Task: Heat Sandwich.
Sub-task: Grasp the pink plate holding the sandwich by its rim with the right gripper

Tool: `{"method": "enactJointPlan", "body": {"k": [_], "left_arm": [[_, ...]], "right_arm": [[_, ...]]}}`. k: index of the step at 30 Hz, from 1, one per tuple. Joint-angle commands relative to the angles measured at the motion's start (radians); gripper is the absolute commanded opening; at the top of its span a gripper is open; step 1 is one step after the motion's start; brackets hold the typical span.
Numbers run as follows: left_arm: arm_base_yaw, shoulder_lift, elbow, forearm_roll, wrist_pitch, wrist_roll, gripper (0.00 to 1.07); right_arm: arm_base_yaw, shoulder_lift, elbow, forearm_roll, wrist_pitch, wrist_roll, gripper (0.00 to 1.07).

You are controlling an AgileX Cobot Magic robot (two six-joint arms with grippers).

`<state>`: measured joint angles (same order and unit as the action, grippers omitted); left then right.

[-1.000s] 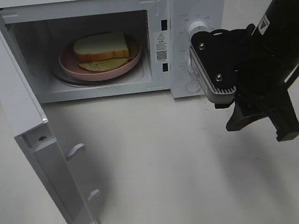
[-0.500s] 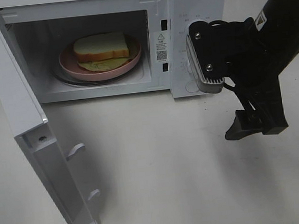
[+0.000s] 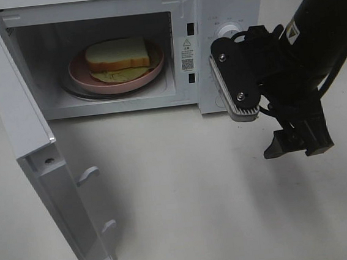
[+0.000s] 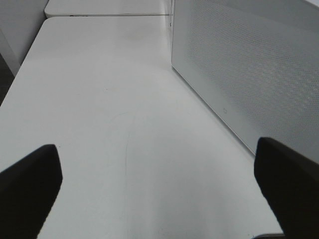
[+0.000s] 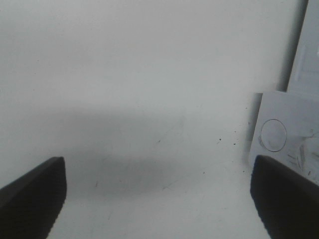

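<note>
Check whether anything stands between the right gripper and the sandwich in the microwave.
Nothing visible does. The sandwich lies on the pink plate inside the microwave, whose door stands swung wide open. The open, empty right gripper hangs out front by the control panel.

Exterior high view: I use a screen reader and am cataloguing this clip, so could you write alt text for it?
A white microwave stands on a white table with its door swung wide open, and inside a sandwich lies on a round pink plate. The right gripper, open and empty, hangs above the table near the control panel.
</note>
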<state>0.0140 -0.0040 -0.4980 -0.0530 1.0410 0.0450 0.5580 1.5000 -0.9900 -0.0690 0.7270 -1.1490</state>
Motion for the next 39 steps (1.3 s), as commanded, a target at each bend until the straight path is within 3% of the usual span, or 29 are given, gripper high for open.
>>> {"method": "enactJointPlan", "body": {"k": [1,18,39], "left_arm": [[0.004,-0.027,0.003,-0.007,-0.013,-0.007,1.03],[0.004,-0.027,0.003,-0.007,-0.013,-0.007,1.03],[0.004,-0.027,0.003,-0.007,-0.013,-0.007,1.03]], "right_arm": [[0.008,0.041,-0.039,-0.01,-0.012,0.005,0.94],[0.12,0.279,-0.335,-0.036,-0.043,0.005,0.91],[0.12,0.517,-0.592,-0.031,-0.061,0.03,0.88]]}}
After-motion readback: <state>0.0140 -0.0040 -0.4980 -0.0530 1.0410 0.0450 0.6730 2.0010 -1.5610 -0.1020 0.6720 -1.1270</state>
